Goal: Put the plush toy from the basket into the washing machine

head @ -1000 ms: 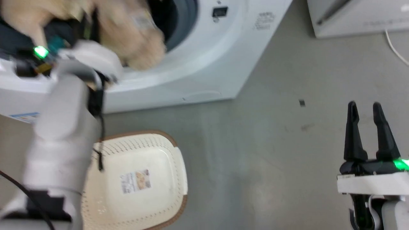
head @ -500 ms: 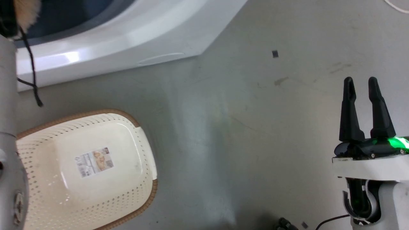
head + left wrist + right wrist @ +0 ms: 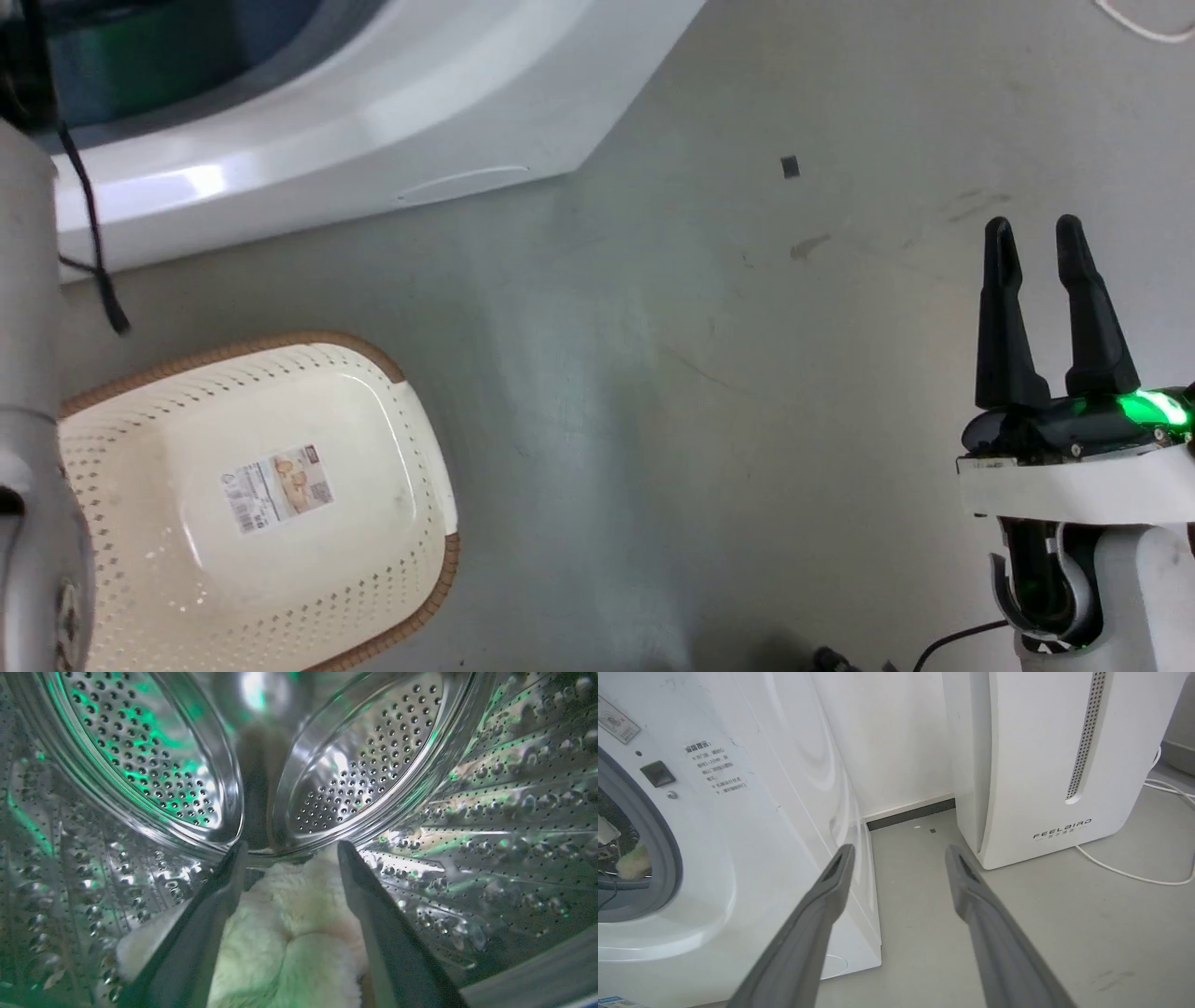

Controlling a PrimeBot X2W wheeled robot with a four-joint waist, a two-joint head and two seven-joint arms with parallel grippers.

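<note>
placement is nearly done: plush toy lies inside the washing machine between the spread fingers of left gripper, which must next draw back without dragging it, while right gripper idles with fingers apart.

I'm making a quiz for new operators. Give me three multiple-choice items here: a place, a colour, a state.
1. What colour is the rim of the cream perforated plastic basket? A brown; B blue; C black.
2. Where is the fluffy cream plush toy? A in that basket; B in the steel drum of the washing machine; C on the floor.
3. How is the right gripper? A shut on the toy; B open, empty; C shut on a cable.
Answers: A, a brown band edges it; B, fur lies on perforated steel; B, its fingers stand apart, nothing between.
</note>
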